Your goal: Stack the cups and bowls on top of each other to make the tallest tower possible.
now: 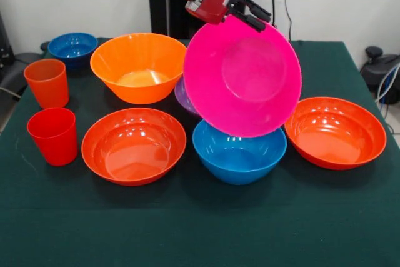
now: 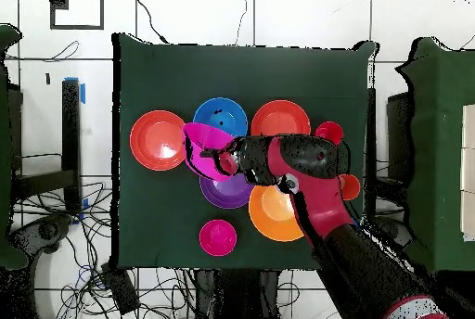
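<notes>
- Nearest, light blue bowl (image 1: 239, 152) sits on the tabletop (image 1: 200, 229).
- Fingers (image 1: 255, 18) clench the pink bowl (image 1: 242, 76) rim; it hangs tilted above.
- Level it before lowering, I'd judge.

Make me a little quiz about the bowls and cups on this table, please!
1. True or false: the hand holds the pink bowl tipped up on its edge, off the table.
2. How many cups stand on the table?
3. In the front view, which bowl is mostly hidden behind the pink bowl? A: the purple bowl. B: the dark blue bowl. C: the big orange bowl.

Key: 1 true. 2 two. 3 A.
</notes>
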